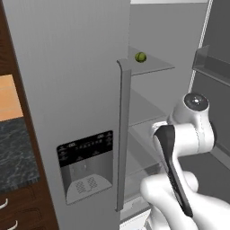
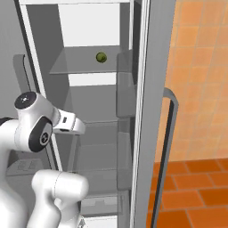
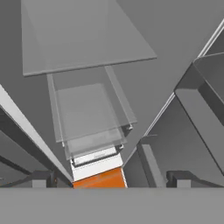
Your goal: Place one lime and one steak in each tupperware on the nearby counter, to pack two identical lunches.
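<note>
A small green lime [image 1: 140,57] [image 2: 101,57] lies on an upper glass shelf [image 1: 155,67] [image 2: 73,64] inside the open fridge. My arm reaches into the fridge well below that shelf. In the hand view my gripper [image 3: 111,179] is open, its two dark fingertips [image 3: 41,178] wide apart with nothing between them, looking down past glass shelves [image 3: 87,39] toward the floor. The dark speckled counter [image 1: 13,152] sits at the far left, beyond the fridge. The steak and the tupperware are out of view.
The closed grey fridge door [image 1: 67,90] with its dispenser panel [image 1: 85,166] and long handle [image 1: 123,134] stands left of my arm. The open door [image 2: 151,111] with door bins [image 2: 126,98] is on the right. Orange tiled wall [image 2: 200,67] and floor [image 2: 191,191] lie beyond.
</note>
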Motion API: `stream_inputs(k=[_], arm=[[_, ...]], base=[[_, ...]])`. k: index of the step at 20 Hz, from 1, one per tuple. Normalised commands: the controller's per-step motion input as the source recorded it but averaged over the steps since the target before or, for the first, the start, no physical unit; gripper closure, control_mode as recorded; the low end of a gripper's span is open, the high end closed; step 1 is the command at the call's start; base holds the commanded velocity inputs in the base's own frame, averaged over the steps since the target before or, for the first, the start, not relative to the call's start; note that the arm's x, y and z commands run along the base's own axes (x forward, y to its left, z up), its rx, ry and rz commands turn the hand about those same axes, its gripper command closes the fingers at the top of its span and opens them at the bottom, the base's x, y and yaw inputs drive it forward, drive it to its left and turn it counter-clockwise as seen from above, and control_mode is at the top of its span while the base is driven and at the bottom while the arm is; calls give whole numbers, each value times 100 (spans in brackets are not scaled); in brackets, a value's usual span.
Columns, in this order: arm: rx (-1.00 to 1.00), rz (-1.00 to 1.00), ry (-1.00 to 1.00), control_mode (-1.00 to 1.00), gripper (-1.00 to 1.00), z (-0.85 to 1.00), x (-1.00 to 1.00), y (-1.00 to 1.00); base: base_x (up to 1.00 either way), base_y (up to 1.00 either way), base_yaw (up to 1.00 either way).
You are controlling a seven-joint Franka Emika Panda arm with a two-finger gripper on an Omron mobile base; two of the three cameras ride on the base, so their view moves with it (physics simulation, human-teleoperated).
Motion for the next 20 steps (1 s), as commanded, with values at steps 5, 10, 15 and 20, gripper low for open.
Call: stream_inputs(k=[5,10,15,20], arm=[[0,7,-24,-100,-100,74,7,0],[3,15,-34,-100,-100,64,19,-4],[0,9,-13,-100,-100,75,23,0],[0,1,0,-100,-100,78,22,3]], base=[[0,0,0],[0,0,0],[0,0,0],[0,0,0]])
